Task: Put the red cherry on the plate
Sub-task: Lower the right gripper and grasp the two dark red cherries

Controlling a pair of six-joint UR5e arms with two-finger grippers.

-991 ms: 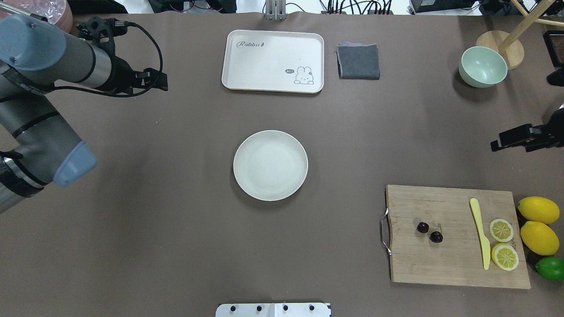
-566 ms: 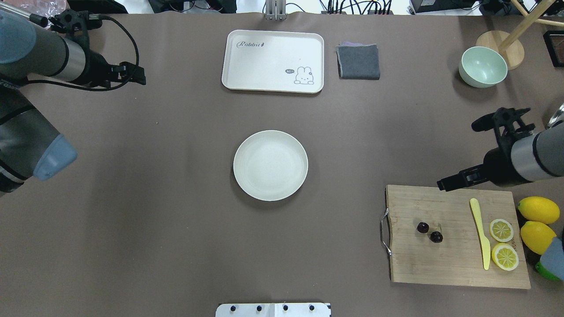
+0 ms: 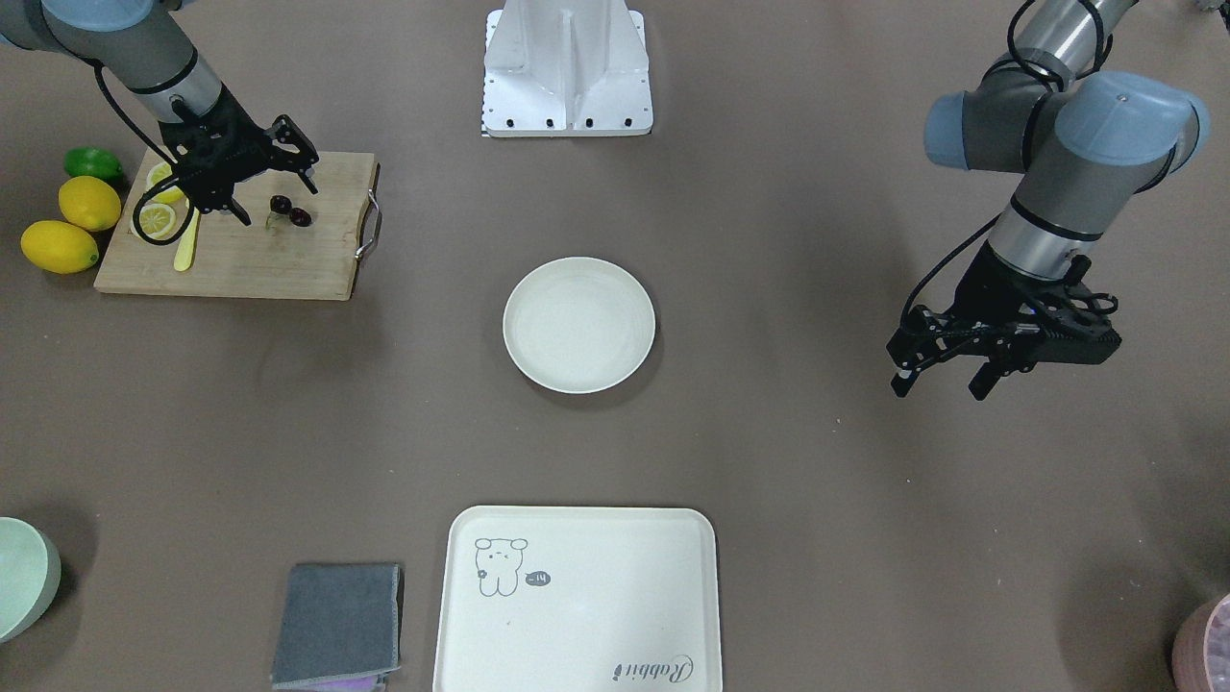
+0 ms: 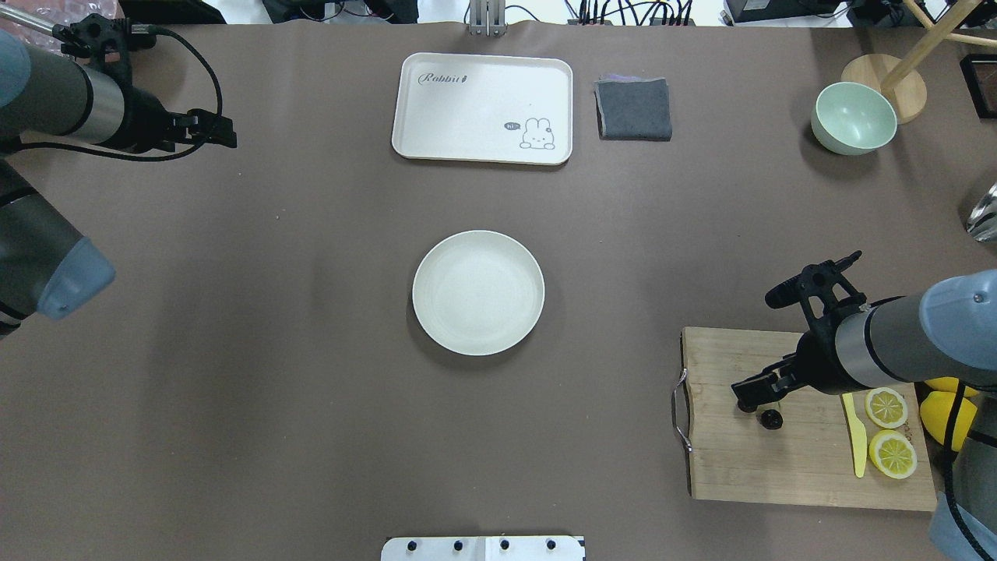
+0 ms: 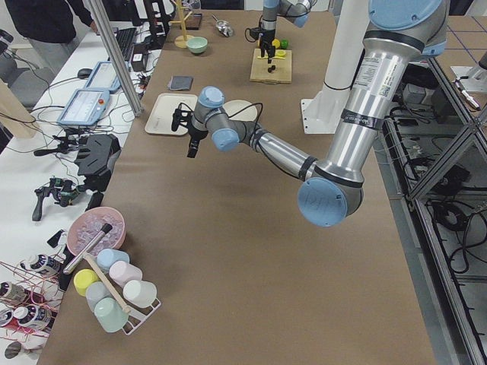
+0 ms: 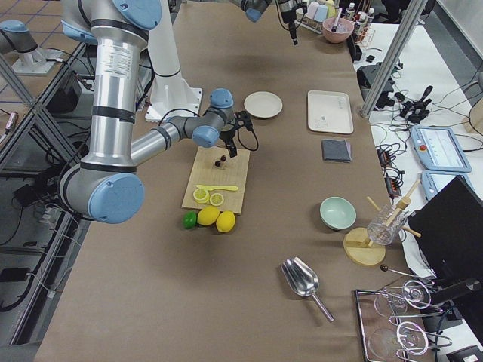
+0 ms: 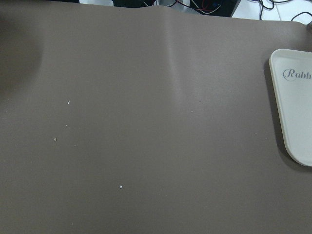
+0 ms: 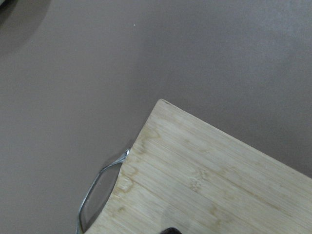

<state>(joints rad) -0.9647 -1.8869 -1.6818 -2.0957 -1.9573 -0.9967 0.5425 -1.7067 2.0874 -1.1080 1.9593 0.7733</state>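
The red cherry, a dark joined pair, lies on the wooden cutting board at the table's right. My right gripper hangs open just over the pair, one finger on each side, holding nothing. From overhead, one cherry shows and the right gripper covers the other. The off-white plate sits empty at the table's middle. Far off at the left, my left gripper is open above bare table. The right wrist view shows the board's corner, its metal handle and a cherry's edge at the bottom.
On the board lie a yellow knife and two lemon halves; whole lemons and a lime sit beside it. A cream tray, grey cloth and green bowl line the far edge.
My right arm has swung in from the right edge and come down over the cherries on the board. My left arm has drawn back toward the far left corner.
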